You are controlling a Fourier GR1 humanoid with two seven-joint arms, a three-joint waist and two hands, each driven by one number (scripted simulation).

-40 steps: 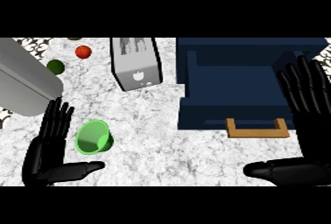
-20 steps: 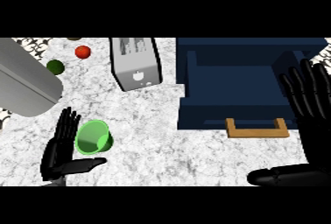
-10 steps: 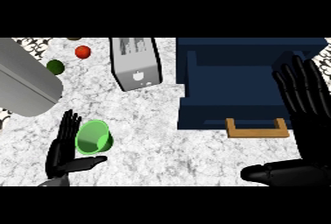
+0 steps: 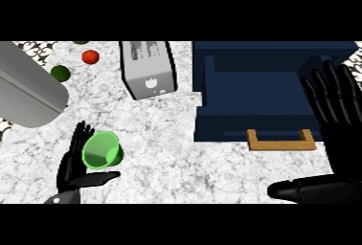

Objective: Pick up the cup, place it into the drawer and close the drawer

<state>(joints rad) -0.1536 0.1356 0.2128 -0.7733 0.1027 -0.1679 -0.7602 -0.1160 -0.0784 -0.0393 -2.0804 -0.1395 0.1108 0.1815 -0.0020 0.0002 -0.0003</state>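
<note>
Near the front on the left, the left hand (image 4: 79, 162) has slid in toward the green cup (image 4: 102, 150). A moment ago it stood farther left, with a gap. Now its straight fingers lie along the cup's left side and the thumb pokes out under the cup, so the hand is spread and not closed on anything. I think the grab is about to start, but the cup is not held yet. The cup sits on the white counter (image 4: 163, 158), well left of the drawer, and its left edge hides part of the hand. I cannot tell if the fingers really touch it.

On the right, the right hand (image 4: 336, 129) rests with its fingers up and apart. It has hardly moved. It is cut off at the right edge.

A bit farther back is the blue drawer (image 4: 272, 129), pulled out, with a wooden handle (image 4: 280, 141) at its front. It is dark inside and hard to see.

At the back stand a toaster (image 4: 148, 67), a grey pot (image 4: 28, 98) cut off at the left, a red ball (image 4: 90, 56) and a dark green ball (image 4: 60, 72).
</note>
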